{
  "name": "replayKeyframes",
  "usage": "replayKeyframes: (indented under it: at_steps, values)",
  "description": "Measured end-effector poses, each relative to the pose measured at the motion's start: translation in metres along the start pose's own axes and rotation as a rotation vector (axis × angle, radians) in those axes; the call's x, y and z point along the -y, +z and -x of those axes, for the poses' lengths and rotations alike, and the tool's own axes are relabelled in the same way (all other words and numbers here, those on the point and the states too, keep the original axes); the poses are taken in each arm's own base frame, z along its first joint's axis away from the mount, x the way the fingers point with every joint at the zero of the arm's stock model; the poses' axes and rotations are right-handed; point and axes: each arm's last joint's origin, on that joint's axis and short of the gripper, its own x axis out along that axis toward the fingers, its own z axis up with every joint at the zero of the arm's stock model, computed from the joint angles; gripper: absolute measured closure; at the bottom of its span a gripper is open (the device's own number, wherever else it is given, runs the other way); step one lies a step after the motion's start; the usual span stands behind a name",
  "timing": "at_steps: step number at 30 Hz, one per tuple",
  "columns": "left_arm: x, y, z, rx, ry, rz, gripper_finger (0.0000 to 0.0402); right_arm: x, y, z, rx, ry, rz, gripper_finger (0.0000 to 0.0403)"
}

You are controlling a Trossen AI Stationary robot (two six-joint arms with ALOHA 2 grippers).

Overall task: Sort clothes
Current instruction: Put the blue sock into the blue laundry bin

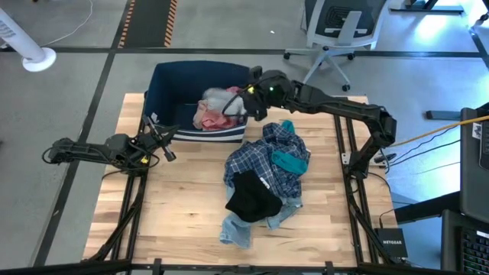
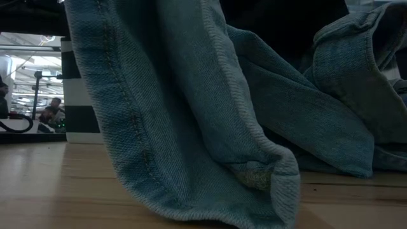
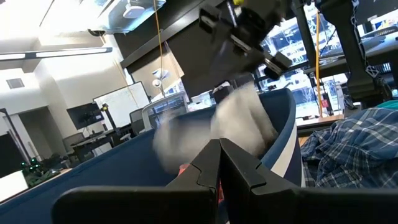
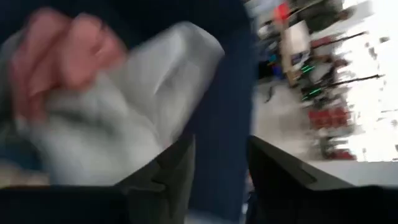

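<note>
A dark navy bin (image 1: pixel 162 85) stands at the table's far left. Inside it lie a pink top (image 1: pixel 208 117) and a white shirt (image 1: pixel 221 98). My right gripper (image 1: pixel 243 104) hovers over the bin, open, with the blurred white shirt (image 4: pixel 124 124) just beside its fingers and nothing between them. At mid-table lies a pile: a blue plaid shirt (image 1: pixel 260 156), a teal item (image 1: pixel 290 161), a black piece (image 1: pixel 250 198) and denim jeans (image 1: pixel 237 229). My left gripper (image 1: pixel 165 150) waits shut by the bin's near left corner. My right gripper stands open above the bin. The white shirt (image 4: pixel 146 134) shows blurred against one finger (image 4: pixel 177 171), and I cannot tell whether that finger touches it. The gap between the fingers holds only the bin's navy wall (image 4: pixel 221 124).
The jeans (image 2: pixel 191 114) fill the low view close to the table's near edge. Bare wood lies on the table's near left and right. An office chair (image 1: pixel 336 30) and a white fan (image 1: pixel 27 46) stand on the floor beyond the table.
</note>
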Motion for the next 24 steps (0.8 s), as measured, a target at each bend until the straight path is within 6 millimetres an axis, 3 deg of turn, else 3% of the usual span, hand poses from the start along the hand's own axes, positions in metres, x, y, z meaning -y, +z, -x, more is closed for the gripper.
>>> replayKeyframes:
  at_steps: [7, 13, 18, 24]
  values:
    - [0.000, 0.000, 0.000, 0.000, 0.000, 0.000, 0.0400, -0.016, 0.016, 0.027, -0.204, 0.051, 0.104, 0.0208]
    - [0.000, 0.000, 0.000, 0.000, 0.001, 0.000, 0.0400, -0.028, 0.046, 0.081, -0.157, 0.156, 0.142, 0.0209]
    - [0.000, 0.000, 0.000, 0.000, 0.000, 0.001, 0.0400, -0.052, 0.063, 0.125, -0.132, 0.279, 0.125, 0.0208]
    - [0.000, 0.000, 0.000, 0.000, 0.000, 0.000, 0.0400, -0.089, 0.076, 0.164, -0.181, 0.438, 0.094, 0.0208]
